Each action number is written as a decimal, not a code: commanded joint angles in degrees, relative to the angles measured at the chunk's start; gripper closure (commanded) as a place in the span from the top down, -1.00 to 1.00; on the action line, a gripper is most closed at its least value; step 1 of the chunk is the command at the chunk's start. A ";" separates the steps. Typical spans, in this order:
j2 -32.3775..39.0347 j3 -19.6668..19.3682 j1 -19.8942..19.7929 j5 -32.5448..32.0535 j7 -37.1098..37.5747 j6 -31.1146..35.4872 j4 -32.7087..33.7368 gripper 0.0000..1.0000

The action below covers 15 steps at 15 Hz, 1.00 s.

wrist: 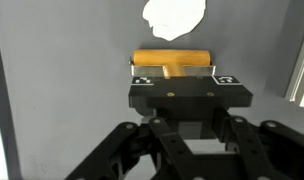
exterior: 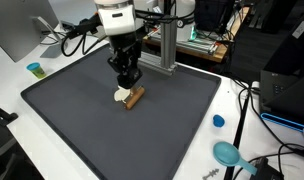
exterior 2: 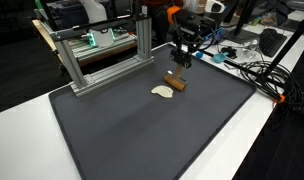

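Note:
A brown wooden cylinder (wrist: 172, 58) with a short stem is held crosswise over the dark grey mat (exterior: 82, 120). The stem runs back between the fingers of my gripper (wrist: 177, 78), which is shut on it. In both exterior views the gripper (exterior: 126, 78) (exterior 2: 181, 62) points straight down over the wooden piece (exterior: 136, 97) (exterior 2: 177, 84). A flat white lump (wrist: 174, 15) (exterior: 119, 97) (exterior 2: 163, 91) rests on the mat near the cylinder. I cannot tell whether the cylinder touches the mat or hangs just above it.
An aluminium frame (exterior: 168, 45) (exterior 2: 102, 52) stands at the mat's back edge. A blue cap (exterior: 218, 121), a teal scoop-like object (exterior: 228, 153) and a small teal cup (exterior: 34, 69) sit on the white table. Cables (exterior 2: 254, 72) run along one side.

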 commanded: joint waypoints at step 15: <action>-4.55 -3.69 5.44 -19.98 13.53 -2.41 -3.99 -0.57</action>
